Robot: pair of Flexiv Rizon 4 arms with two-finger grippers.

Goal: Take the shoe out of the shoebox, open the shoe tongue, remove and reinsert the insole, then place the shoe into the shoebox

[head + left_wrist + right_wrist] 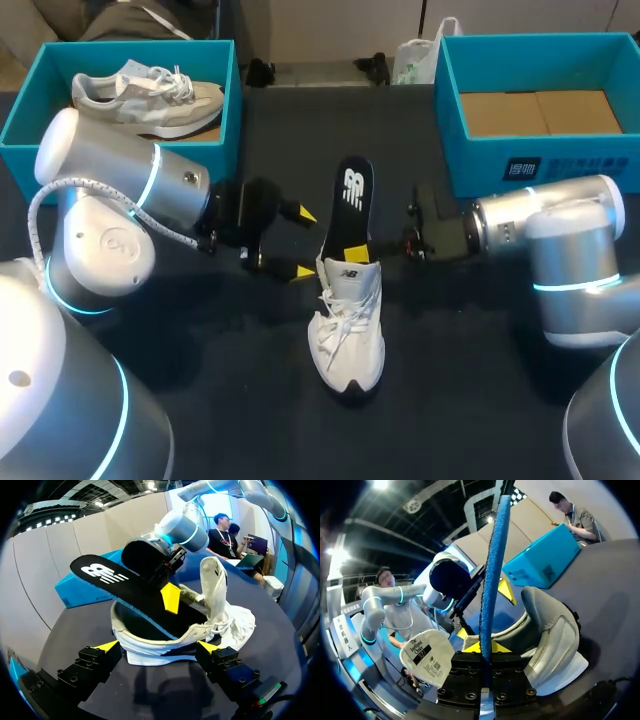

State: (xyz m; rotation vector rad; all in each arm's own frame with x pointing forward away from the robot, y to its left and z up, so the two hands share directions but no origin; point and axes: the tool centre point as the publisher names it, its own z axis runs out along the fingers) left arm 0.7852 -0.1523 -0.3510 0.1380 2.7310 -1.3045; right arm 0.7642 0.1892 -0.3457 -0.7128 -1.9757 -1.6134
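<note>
My right gripper [357,252] is clamped on the black insole [353,195]. In the right wrist view the insole [495,555] stands edge-on between the two yellow tips of that gripper [492,647] and runs straight out ahead of them. The pinch point is just past the heel collar of the white shoe [348,330]. One end of the insole sits inside the shoe, and the rest sticks out beyond the heel. The shoe rests on its sole on the table [200,340], toe pointing away from both grippers.

My left gripper [300,243] has its fingers spread wide and holds nothing. From its wrist camera, the shoe's [220,615] heel is right ahead of its tips [157,646], just beside them. I can't tell whether either finger touches it. Beyond the heel, the tongue [212,580] stands pulled up, and the insole [107,575] slants out over the collar with the right gripper's yellow tip [171,597] on it.

Behind my left arm, well apart, the left box [225,100] holds a grey shoe [150,95]. The right box [450,100] sits beyond my right arm.
</note>
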